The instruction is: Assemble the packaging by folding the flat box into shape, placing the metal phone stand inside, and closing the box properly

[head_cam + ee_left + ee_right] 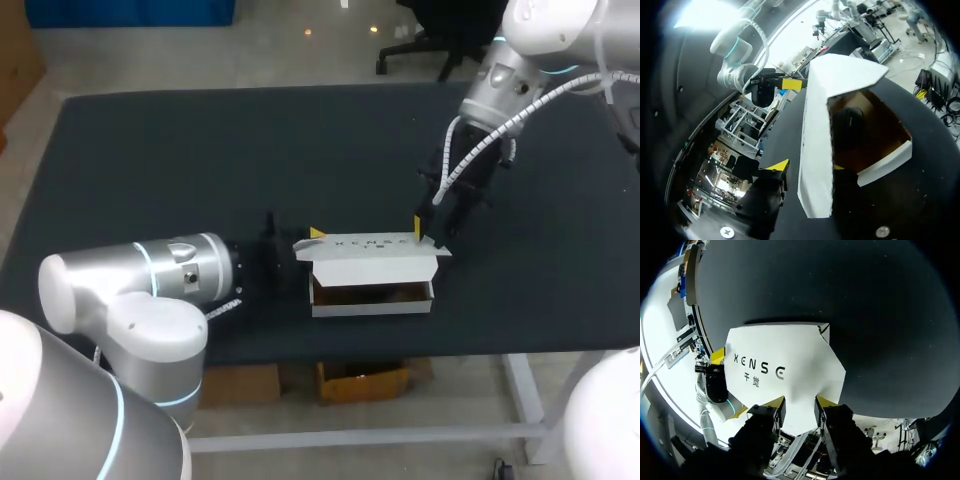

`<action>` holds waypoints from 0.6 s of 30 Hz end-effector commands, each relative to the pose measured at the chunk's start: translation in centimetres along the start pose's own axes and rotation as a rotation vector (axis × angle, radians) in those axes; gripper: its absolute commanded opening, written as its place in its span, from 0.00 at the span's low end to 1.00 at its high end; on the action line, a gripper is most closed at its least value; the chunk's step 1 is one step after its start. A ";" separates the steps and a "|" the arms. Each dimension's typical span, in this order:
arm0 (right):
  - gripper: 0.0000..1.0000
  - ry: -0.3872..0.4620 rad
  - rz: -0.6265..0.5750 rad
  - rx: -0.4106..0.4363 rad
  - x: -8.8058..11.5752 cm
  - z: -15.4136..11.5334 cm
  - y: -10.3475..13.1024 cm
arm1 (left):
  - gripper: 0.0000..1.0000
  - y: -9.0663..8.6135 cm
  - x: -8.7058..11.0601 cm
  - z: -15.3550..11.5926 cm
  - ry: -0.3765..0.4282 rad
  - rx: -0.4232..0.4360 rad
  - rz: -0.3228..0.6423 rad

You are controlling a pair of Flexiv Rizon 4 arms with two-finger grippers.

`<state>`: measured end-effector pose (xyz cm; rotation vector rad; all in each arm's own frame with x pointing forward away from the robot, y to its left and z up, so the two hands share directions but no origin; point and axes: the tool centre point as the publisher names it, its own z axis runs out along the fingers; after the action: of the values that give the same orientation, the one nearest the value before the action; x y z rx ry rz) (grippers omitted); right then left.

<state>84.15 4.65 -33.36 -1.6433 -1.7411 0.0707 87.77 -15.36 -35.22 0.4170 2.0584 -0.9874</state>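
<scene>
**Straddling the box (370,303) at both ends**

My left gripper (807,166) stands open. The box's left end is between its fingers (777,166), one outside and one inside. My right gripper (800,401) is partly closed on the raised lid's right edge. The white box sits lower centre of the head view on the black table (150,160), with the dark phone stand (847,125) inside.
</scene>
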 end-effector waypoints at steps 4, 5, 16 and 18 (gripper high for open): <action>0.34 -0.009 -0.002 -0.005 0.3 0.2 -0.3 | 0.41 0.0 0.3 -2.0 -0.029 0.020 -0.014; 0.34 -0.010 -0.003 -0.006 0.3 0.2 -0.3 | 0.41 -0.1 0.3 -2.2 -0.030 0.022 -0.016; 0.34 0.002 -0.003 -0.013 -0.3 0.9 -0.6 | 0.62 0.3 1.3 -5.7 -0.033 0.015 -0.043; 0.33 0.005 -0.002 -0.016 -0.4 0.9 -0.7 | 0.64 0.4 1.4 -6.5 -0.043 0.013 -0.056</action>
<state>83.42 4.84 -33.77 -1.6481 -1.7461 0.0663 85.14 -11.82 -34.49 0.3494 2.0568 -1.0170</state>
